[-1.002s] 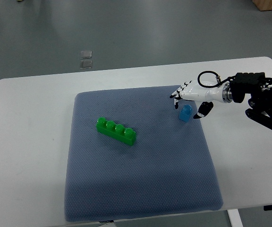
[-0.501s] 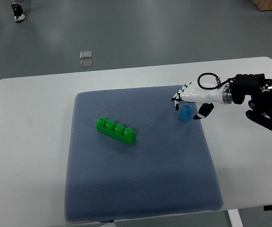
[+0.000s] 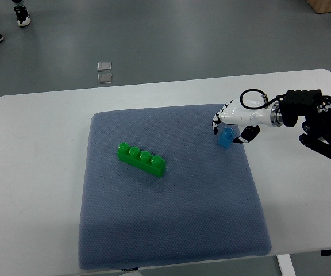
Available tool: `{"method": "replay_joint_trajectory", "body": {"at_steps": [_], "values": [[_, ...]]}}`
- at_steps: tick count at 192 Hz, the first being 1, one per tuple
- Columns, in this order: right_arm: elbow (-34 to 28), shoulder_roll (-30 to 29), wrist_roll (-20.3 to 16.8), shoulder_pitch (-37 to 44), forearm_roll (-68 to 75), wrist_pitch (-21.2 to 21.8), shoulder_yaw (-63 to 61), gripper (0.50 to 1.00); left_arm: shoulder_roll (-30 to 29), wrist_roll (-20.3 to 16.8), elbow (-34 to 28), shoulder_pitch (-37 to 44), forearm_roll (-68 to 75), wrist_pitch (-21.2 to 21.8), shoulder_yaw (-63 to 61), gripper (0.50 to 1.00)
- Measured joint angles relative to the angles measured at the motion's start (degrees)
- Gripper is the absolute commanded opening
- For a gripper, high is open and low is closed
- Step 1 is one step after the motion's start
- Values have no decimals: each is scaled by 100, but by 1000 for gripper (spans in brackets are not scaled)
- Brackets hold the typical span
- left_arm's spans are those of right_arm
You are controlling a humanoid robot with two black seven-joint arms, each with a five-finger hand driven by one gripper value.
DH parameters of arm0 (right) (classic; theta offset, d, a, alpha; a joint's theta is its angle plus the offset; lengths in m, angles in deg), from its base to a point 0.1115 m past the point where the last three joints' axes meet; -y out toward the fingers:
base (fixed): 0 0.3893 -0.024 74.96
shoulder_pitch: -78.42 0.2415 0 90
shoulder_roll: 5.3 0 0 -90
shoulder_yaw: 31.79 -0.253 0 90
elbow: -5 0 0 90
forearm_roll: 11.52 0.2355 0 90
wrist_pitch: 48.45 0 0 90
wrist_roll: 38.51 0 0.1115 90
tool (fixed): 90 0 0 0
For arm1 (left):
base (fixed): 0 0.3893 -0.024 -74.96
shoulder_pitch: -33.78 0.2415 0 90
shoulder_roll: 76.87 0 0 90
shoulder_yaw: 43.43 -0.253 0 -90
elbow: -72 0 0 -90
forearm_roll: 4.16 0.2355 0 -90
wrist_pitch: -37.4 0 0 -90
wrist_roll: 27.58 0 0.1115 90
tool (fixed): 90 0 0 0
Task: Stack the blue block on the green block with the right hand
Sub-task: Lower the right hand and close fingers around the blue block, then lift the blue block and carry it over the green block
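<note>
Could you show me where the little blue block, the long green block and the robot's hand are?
blue block [image 3: 227, 138]: top view, its front face.
green block [image 3: 142, 160]: top view, the row of studs.
right hand [image 3: 233, 118]: top view, the white back of the hand.

White right hand [image 3: 234, 119], black fingertips, black cable loop, black forearm.

My right hand [image 3: 233, 119] reaches in from three o'clock, its fingers curled around the blue block [image 3: 226, 137] near the right edge of the grey-blue mat [image 3: 171, 230]. The green block [image 3: 141, 160] lies on the mat well apart, toward nine o'clock of it.
</note>
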Motion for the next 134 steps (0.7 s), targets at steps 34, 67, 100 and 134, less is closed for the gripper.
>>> {"method": "replay_joint_trajectory", "body": {"at_steps": [34, 67, 100, 134], "values": [[0, -1, 0, -1, -31, 0, -1, 729, 0, 0, 0, 0, 0, 0, 0, 1000], [0, -1, -1, -1, -73, 1, -2, 682, 0, 0, 0, 0, 0, 0, 0, 1000], [0, 5, -1, 0, -88, 8, -1, 656, 0, 0, 0, 0, 0, -2, 0, 1000], [0, 5, -1, 0, -117, 9, -1, 611, 0, 0, 0, 0, 0, -2, 0, 1000]]}}
